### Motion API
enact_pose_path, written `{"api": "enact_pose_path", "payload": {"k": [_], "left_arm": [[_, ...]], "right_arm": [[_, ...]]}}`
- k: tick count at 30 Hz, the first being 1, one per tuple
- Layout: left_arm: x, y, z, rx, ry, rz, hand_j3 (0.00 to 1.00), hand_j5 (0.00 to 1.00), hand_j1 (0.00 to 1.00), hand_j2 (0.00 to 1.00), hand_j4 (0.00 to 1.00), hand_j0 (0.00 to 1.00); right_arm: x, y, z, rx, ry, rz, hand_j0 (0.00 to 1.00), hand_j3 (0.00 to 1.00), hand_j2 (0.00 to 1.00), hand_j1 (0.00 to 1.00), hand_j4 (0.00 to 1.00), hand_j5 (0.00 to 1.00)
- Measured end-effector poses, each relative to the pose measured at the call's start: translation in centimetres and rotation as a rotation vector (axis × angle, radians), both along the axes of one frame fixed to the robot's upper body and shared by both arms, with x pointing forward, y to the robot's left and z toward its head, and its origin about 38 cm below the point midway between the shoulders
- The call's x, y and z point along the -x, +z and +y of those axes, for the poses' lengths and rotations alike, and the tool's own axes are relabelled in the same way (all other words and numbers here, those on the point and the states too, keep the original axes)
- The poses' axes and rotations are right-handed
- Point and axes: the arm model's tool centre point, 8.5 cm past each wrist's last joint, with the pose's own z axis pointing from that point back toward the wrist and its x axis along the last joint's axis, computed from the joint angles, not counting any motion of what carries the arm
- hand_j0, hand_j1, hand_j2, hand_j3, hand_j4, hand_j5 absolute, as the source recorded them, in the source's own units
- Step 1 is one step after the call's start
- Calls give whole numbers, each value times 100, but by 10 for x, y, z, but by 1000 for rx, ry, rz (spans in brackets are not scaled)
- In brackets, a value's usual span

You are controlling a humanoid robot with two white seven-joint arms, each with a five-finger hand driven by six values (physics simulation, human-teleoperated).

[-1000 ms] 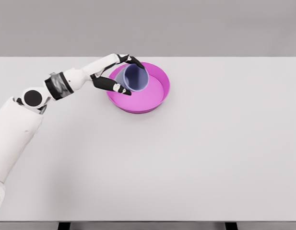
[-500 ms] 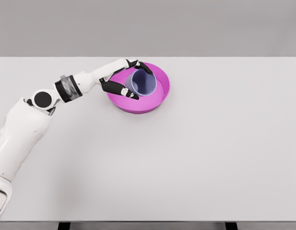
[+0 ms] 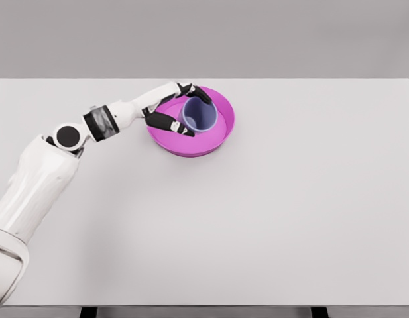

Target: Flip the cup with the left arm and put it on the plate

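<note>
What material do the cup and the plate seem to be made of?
Cup: probably thin translucent plastic, pale blue-violet; the pink shows faintly through its wall. Plate: likely opaque plastic, magenta, smooth with a soft sheen. It is a render, so neither is certain.

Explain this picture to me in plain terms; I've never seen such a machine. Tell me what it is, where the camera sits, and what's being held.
This is a simulator's render, not a photograph. The camera sits on a humanoid robot's head, looking down at a plain white table. The white jointed arm entering from the left is the robot's left arm; its right arm is out of view. Its left hand, with dark fingers, grips a translucent blue-violet cup, mouth facing up, over a round magenta plate with a raised rim. Whether the cup's base already rests on the plate cannot be told.
</note>
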Motion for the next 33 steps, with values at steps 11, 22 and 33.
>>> {"api": "enact_pose_path", "payload": {"k": [11,22,33], "left_arm": [[-6,0,-12,-17,-12,14,68,68,68,68,68,68],[-7,-10,-13,-30,-5,41,70,70,70,70,70,70],[-8,-11,-13,-30,0,49,82,82,82,82,82,82]], "right_arm": [[0,0,0,0,0,0,100,100,100,100,100,100],[0,0,0,0,0,0,100,100,100,100,100,100],[0,0,0,0,0,0,100,100,100,100,100,100]]}}
